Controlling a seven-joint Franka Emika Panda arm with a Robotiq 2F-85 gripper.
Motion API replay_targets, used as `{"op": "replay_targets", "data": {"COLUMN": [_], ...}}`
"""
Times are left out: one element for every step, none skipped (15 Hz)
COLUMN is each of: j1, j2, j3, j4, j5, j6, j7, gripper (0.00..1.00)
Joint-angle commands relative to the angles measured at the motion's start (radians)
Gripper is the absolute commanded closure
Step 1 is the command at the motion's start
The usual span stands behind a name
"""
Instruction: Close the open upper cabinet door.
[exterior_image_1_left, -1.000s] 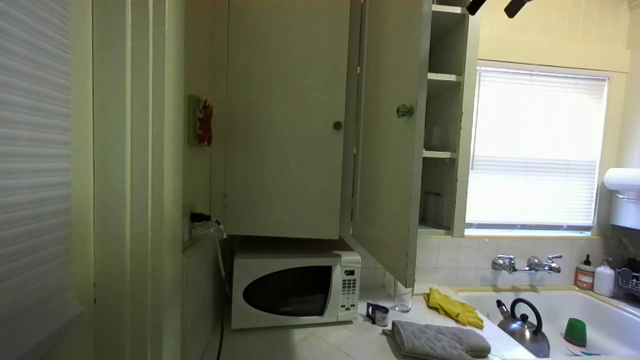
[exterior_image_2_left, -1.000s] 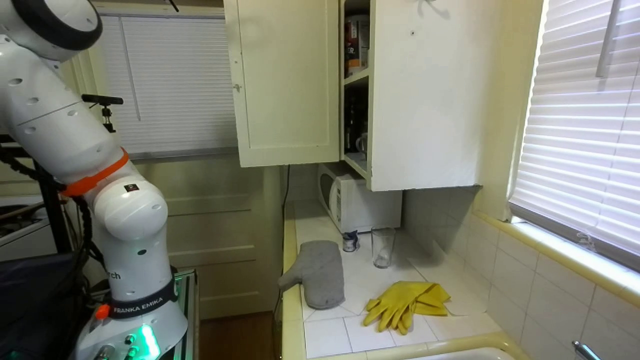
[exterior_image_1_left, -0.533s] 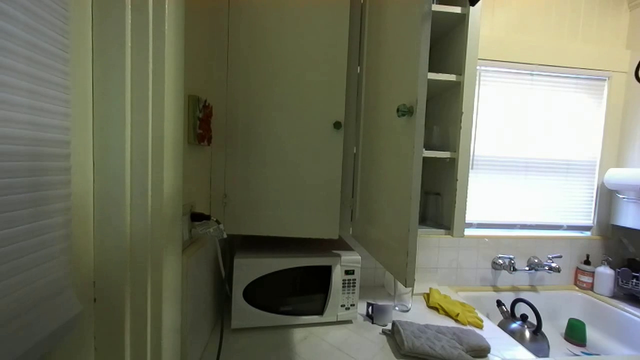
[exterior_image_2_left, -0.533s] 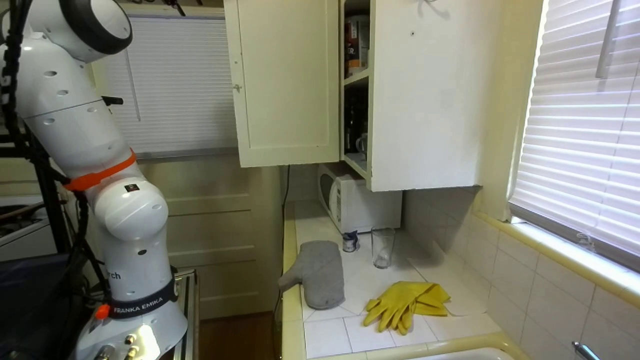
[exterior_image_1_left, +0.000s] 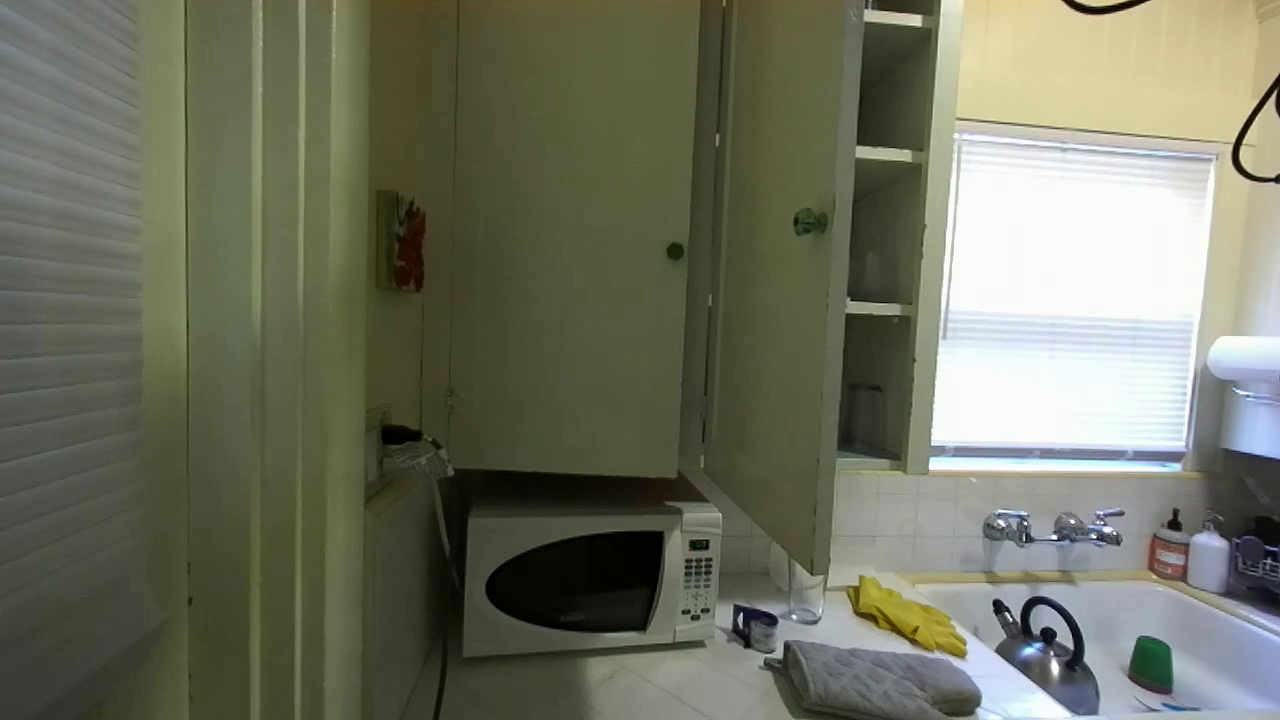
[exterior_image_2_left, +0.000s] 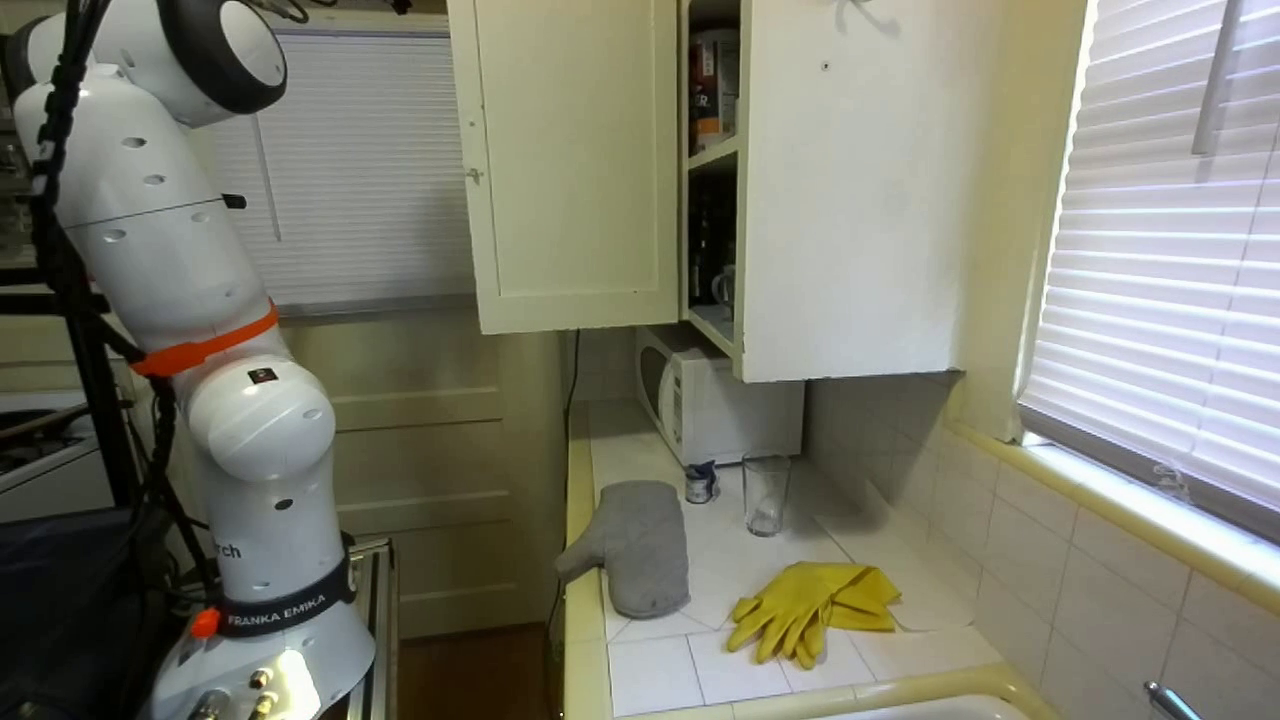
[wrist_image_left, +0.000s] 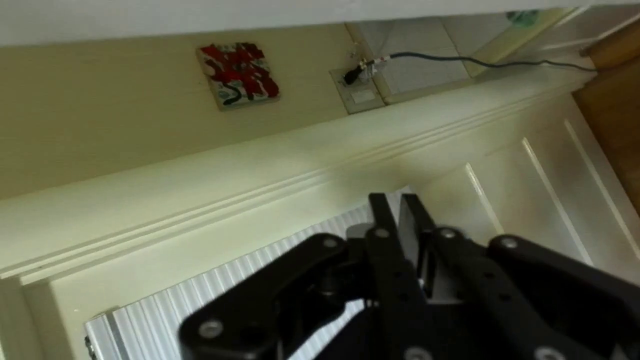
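The upper cabinet door (exterior_image_1_left: 775, 280), tall, narrow and cream with a round greenish knob (exterior_image_1_left: 810, 222), stands swung out from its cabinet, leaving shelves exposed. Its panelled inner face carries a small catch in an exterior view (exterior_image_2_left: 570, 170). My gripper (wrist_image_left: 392, 196) shows only in the wrist view, lying outside both exterior views. A narrow gap separates its dark fingers, and nothing is between them. Across the top of the wrist view runs a pale band with a greenish knob at its right; whether this belongs to the cabinet door I cannot tell.
Beside the open door is a wider cream door (exterior_image_1_left: 575, 240) above a white microwave (exterior_image_1_left: 590, 580). The counter holds a grey mitt (exterior_image_2_left: 645, 550), a drinking glass (exterior_image_2_left: 766, 497) and yellow gloves (exterior_image_2_left: 815, 605). The white arm (exterior_image_2_left: 160, 230) stands left of the cabinet, cables alongside.
The arm has swung rightward in an exterior view. Dark fingertips, spread apart earlier, have left the top of an exterior view, and black cable has come in. The door has not moved.
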Motion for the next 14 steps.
{"op": "replay_targets", "data": {"j1": [-0.029,-0.036,-0.036,-0.037,-0.041,-0.049,-0.058,-0.095,-0.106,-0.123,-0.137,-0.148,-0.156,-0.164], "j2": [-0.006,-0.014,-0.015,-0.017,-0.020,-0.027,-0.032,-0.034,-0.035,-0.037,-0.037,-0.039,-0.040,-0.041], "j3": [0.028,0.030,0.033,0.034,0.036,0.041,0.045,0.072,0.079,0.091,0.100,0.105,0.109,0.112], "j4": [0.037,0.020,0.010,-0.008,-0.022,-0.038,-0.050,-0.046,-0.051,-0.052,-0.051,-0.054,-0.055,-0.056], "j5": [-0.125,-0.158,-0.180,-0.198,-0.219,-0.251,-0.281,-0.314,-0.335,-0.357,-0.367,-0.371,-0.374,-0.378], "j6": [0.046,0.079,0.101,0.124,0.142,0.157,0.167,0.151,0.144,0.128,0.110,0.095,0.083,0.070], "j7": [-0.081,-0.071,-0.065,-0.045,-0.031,-0.020,-0.009,0.001,0.015,0.031,0.044,0.051,0.063,0.073], "gripper": [1.00,1.00,1.00,1.00,1.00,1.00,1.00,1.00,1.00,1.00,1.00,1.00,1.00,1.00]}}
